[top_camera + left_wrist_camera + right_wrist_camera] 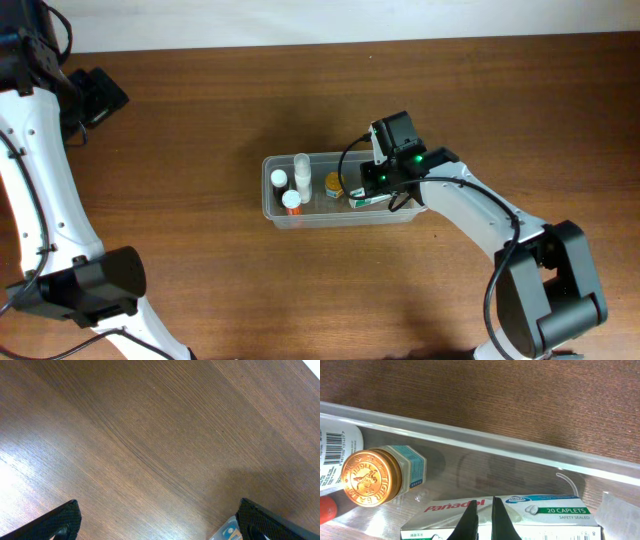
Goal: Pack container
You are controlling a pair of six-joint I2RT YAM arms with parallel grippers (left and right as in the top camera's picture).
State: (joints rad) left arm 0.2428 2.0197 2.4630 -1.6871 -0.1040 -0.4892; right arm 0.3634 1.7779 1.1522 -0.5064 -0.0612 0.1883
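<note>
right hand (pixel 483 507) closed tight, tips over panadol carton (pixel 550 510) inside container (pixel 485 440).

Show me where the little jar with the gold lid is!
In the overhead view, the gold-lidded jar sits in the middle of the clear container, between the white bottle and the Panadol box.

Bare desk (pixel 300 80) runs along the far edge, the near edge between the arms, and the far right corner. The tub (pixel 268 195) sits mid-desk: three small bottles (pixel 291 201) and a gold-lidded jar (pixel 370 477) crowd its left half, and a carton (pixel 545 510) fills the right, with the closed right tool (pixel 484 510) over it. A bare strip of tub floor lies between carton and far wall. The left arm (pixel 40 200) lines the left edge, with the left tool (pixel 160 522) spread wide over bare wood.
</note>
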